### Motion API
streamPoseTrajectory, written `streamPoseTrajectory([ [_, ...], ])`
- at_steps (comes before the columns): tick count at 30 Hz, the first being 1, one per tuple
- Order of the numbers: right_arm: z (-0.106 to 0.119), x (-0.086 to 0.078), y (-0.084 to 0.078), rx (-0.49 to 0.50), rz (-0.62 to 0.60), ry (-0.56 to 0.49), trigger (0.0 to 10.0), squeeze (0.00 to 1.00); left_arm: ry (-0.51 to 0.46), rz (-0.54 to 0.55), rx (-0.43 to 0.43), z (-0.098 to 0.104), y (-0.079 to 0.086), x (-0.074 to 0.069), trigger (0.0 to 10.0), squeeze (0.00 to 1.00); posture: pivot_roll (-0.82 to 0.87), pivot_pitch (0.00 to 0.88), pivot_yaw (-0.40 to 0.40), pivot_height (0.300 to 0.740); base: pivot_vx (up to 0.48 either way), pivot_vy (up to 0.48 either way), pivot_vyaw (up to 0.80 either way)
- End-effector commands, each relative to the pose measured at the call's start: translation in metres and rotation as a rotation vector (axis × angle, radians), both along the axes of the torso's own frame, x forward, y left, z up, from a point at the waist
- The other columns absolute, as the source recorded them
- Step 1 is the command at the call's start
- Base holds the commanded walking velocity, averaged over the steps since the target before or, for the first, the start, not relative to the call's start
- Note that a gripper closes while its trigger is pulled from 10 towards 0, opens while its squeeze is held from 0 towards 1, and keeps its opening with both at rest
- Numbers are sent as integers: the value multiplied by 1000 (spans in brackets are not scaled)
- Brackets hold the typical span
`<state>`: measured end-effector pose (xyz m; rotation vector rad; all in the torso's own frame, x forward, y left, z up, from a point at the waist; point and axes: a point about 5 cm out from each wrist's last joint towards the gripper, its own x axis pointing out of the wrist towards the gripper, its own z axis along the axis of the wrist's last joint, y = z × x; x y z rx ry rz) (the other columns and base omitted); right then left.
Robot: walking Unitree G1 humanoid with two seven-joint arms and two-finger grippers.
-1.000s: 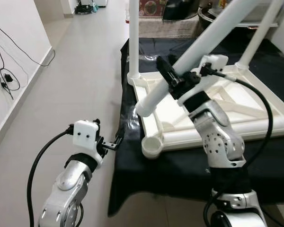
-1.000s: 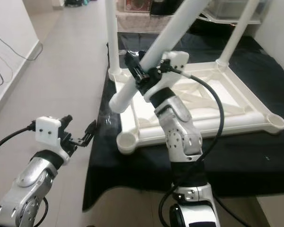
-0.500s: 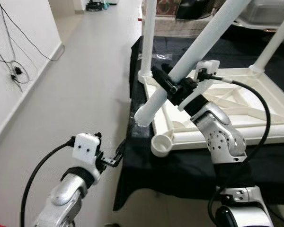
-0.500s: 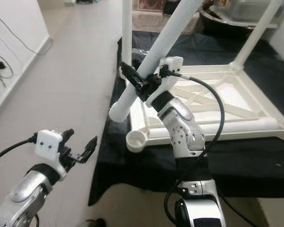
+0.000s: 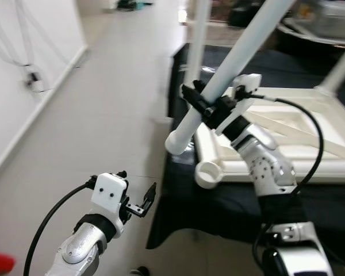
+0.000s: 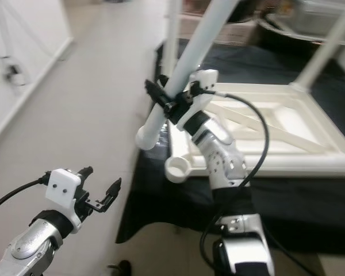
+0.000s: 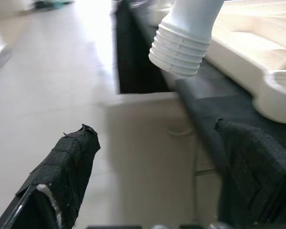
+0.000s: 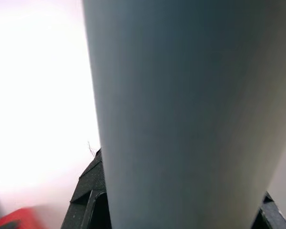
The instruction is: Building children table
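Gripping a white table leg (image 5: 218, 91) in my right claw (image 5: 202, 106), I have it pinched partway up its length, slanted, with its ribbed lower end (image 7: 183, 42) hanging in the air just above and beside the open corner socket (image 5: 207, 172) of the upturned tabletop (image 6: 287, 123). That tabletop lies underside up on the black-draped surface (image 6: 310, 198), with other legs already standing in its far corners; one upright leg (image 6: 173, 29) rises just behind my claw. My left claw (image 5: 139, 202) hangs low over the pale floor (image 5: 98, 109), fingers spread and holding nothing.

My worry is the angle. If the leg goes down tilted like this, I judge its ribbed end will catch the socket's rim or jam crooked instead of seating. Pressing on that corner could also tip or slide the tabletop, since nothing steadies it. The long free upper end might knock the neighbouring leg.

The corner socket is a round cup, and it looks empty.
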<state>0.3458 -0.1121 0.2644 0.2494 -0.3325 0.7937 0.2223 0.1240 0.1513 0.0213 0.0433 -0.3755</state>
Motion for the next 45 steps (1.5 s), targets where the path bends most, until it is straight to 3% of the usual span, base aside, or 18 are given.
streamPoseTrajectory([
  [1, -1, -4, 3, 2, 10, -1, 10000, 0, 26, 21, 18, -5, 3, -1, 10000, 0, 121, 197, -53, 740, 0, 0, 800],
  [11, -5, -5, 8, 35, 8, 41, 10000, 0, 23, 48, 62, -9, 5, 4, 10000, 0, 113, 184, -50, 740, 0, -229, 326],
  [20, 0, -2, -4, 24, -1, 17, 10000, 0, 39, 80, 39, -9, 7, 7, 10000, 0, 113, 178, -46, 740, 0, -210, 0],
  [23, 2, -2, -7, 20, 26, 18, 10000, 0, 36, 85, 43, -10, 8, 7, 10000, 0, 116, 179, -48, 740, 0, 0, 0],
  [26, 2, -6, -9, 20, 154, 48, 10000, 0, 37, 82, 35, -10, 9, 6, 10000, 0, 117, 183, -49, 740, 0, 0, 0],
  [29, 2, -7, -11, 15, 202, 51, 10000, 0, 36, 63, 14, -9, 7, 4, 10000, 0, 119, 189, -49, 740, 0, 0, 0],
  [39, 12, -5, -46, -95, 345, 52, 10000, 0, 84, -276, -143, -2, -13, -31, 10000, 0, 123, 215, -48, 740, 0, 0, 0],
  [42, 14, -6, -49, -150, 407, 39, 10000, 0, 140, -413, -197, -2, -23, -45, 10000, 0, 122, 227, -48, 740, 0, 0, 0],
  [45, 13, -9, -50, -189, 460, 40, 10000, 0, 172, -482, -227, -2, -27, -52, 10000, 0, 123, 234, -45, 740, 0, 0, 0],
])
